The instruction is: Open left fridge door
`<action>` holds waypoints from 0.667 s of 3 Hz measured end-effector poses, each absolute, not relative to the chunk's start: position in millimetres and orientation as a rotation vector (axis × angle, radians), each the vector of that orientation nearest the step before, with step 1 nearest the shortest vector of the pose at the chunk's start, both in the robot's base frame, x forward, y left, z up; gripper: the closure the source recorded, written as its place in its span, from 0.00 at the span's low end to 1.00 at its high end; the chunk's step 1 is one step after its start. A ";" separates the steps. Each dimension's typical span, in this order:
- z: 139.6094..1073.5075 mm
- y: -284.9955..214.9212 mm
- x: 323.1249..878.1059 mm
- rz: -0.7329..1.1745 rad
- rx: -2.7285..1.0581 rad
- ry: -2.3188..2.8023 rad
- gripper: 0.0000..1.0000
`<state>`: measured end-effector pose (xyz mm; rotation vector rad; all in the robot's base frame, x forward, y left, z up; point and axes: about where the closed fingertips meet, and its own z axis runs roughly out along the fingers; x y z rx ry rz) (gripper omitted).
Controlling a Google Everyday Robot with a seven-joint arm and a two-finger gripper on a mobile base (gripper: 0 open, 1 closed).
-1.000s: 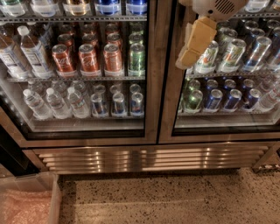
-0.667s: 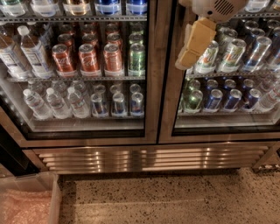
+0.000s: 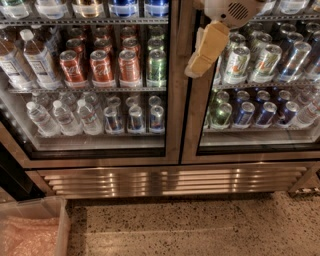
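The left fridge door (image 3: 172,107) is a tall glass pane in a wide brushed bronze-steel frame, and it stands closed. Red soda cans (image 3: 101,67) and clear water bottles (image 3: 65,117) show through its glass. My gripper (image 3: 204,52) hangs down from the top of the view, cream-coloured under a white wrist housing (image 3: 232,10). It is in front of the seam between the two doors, over the left edge of the right door, at the height of the can shelf. It holds nothing that I can see.
The twin right glass door (image 3: 260,147) holds white-green and blue cans and is closed. A ribbed steel grille (image 3: 170,181) runs below both doors. A clear plastic bin (image 3: 30,230) sits on the speckled floor (image 3: 200,230) at the lower left.
My gripper has moved a little to the left, from over the right door's cans toward the seam between the doors. The doors have not moved.
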<state>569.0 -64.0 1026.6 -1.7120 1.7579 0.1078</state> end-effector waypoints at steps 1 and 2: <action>1021.3 -55.3 578.5 0.147 -1.716 1.747 0.00; 1021.2 -58.5 579.0 0.148 -1.716 1.747 0.00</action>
